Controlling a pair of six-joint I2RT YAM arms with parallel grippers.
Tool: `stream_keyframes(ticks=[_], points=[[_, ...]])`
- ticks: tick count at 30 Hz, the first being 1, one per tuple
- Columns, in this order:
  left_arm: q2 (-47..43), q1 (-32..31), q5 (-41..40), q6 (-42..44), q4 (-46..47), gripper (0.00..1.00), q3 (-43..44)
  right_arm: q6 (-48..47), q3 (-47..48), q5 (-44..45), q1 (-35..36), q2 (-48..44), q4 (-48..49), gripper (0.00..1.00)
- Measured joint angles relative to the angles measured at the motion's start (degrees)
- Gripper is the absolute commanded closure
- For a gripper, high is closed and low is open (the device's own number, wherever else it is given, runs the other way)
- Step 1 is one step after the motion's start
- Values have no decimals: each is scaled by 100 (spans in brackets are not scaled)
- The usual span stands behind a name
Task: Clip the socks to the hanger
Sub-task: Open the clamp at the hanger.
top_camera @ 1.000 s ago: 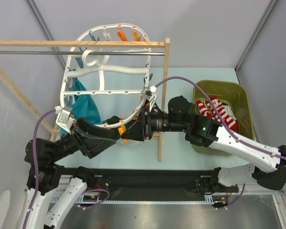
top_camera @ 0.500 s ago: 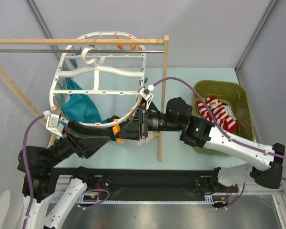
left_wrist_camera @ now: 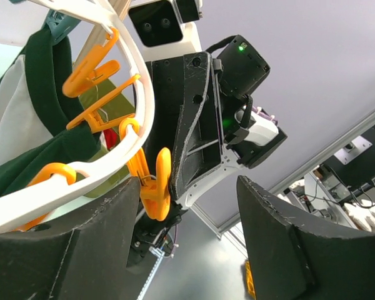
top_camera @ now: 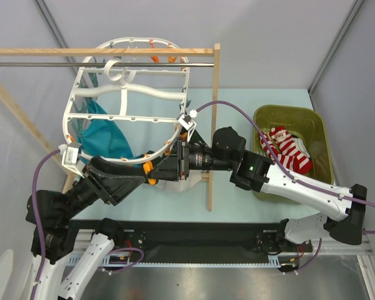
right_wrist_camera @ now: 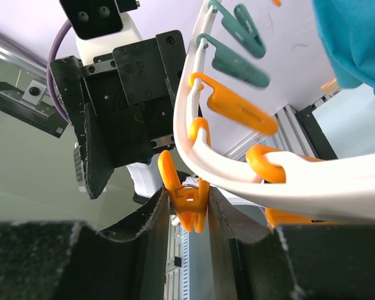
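Grey walls on 3 sides, pale blue tabletop, and a wooden rack w/ metal rod across the far left.

- **Socks**: red-and-white striped ones lie in the olive bin at the tabletop's right edge, well apart from the hanger.
- **Hanger:** hooked over the rod, white oval frame tilted, near rim down btwn the two grippers.
- **Right gripper**: clenched on an orange clip at that rim, a finger pressed on each side.
- **Left gripper**: faces it nose to nose, released, jaws spread wide. An orange clip sits just beside one of its fingers; touching or not, can't tell.
- **Other clips:** more orange ones along the rim either side, teal clips further round.
- **Cloths:** teal cloth hangs under the frame's left part. Dark green-and-white garment sits close behind the rim in left wrist view.
- **Room:** the rack's upright post stands just right of the clip spot and the right arm crosses it in top view, so it's tight there. Open tabletop btwn post and bin, & past the hanger to the far edge. The bin is near the right wall.
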Motion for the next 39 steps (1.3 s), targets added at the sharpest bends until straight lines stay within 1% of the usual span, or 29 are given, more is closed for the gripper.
stream_keyframes(ticks=[1,2,3,4,5,8,10,11,13,14,16,17,18,19,20,23,27,28,29,30,31,33,34,35,37,39], points=[[0,0,-7,-9,7,30,-11,-2,0,2,0,0,-2,100],[0,0,-9,-15,13,34,-20,-2,0,2,-4,0,-2,100],[0,0,-11,-35,22,35,-26,-4,0,-2,-9,0,-2,100],[4,0,-15,-42,13,34,-31,-7,0,-7,-11,0,0,100],[4,0,-31,-42,-4,26,-31,-7,0,-9,-13,0,-2,100],[4,0,-103,-94,4,15,-37,-15,-2,-4,-33,0,-2,100],[7,0,-118,-140,70,12,-76,-37,-2,-2,-42,0,28,100],[7,0,-120,-160,133,12,-101,-55,-2,-2,-46,7,46,100],[39,0,-118,-212,289,19,-146,-66,-2,0,-57,39,120,100],[63,0,-118,-247,330,27,-160,-66,-2,0,-61,63,155,100],[131,0,-120,-304,415,33,-201,-63,-2,7,-70,96,181,100],[144,0,-133,-332,470,38,-247,-66,-2,7,-76,98,184,100],[144,0,-153,-356,553,40,-310,-66,0,-2,-90,98,188,100],[144,0,-166,-391,636,39,-372,-66,0,-11,-101,96,208,100],[146,0,-173,-411,688,31,-404,-66,0,-11,-109,96,216,100],[155,0,-162,-476,885,20,-444,-81,0,0,-140,103,216,100],[155,-11,-164,-535,999,18,-448,-107,0,9,-144,109,258,100],[155,-11,-173,-535,1001,34,-448,-107,0,9,-144,114,267,100],[162,-13,-203,-516,964,44,-444,-98,0,-4,-144,120,286,100],[173,-11,-260,-527,927,49,-439,-79,4,-24,-144,122,321,100],[214,-13,-323,-483,861,43,-422,-68,9,-35,-144,122,343,100],[297,-24,-407,-415,723,25,-350,-92,11,-2,-151,122,328,100],[321,-37,-417,-393,647,14,-286,-114,11,44,-157,136,291,100],[334,-50,-424,-367,551,12,-216,-127,11,63,-160,151,264,100],[337,-68,-448,-372,413,10,-131,-138,9,94,-160,181,236,100],[339,-76,-442,-380,417,12,-138,-164,9,96,-160,186,225,100]])
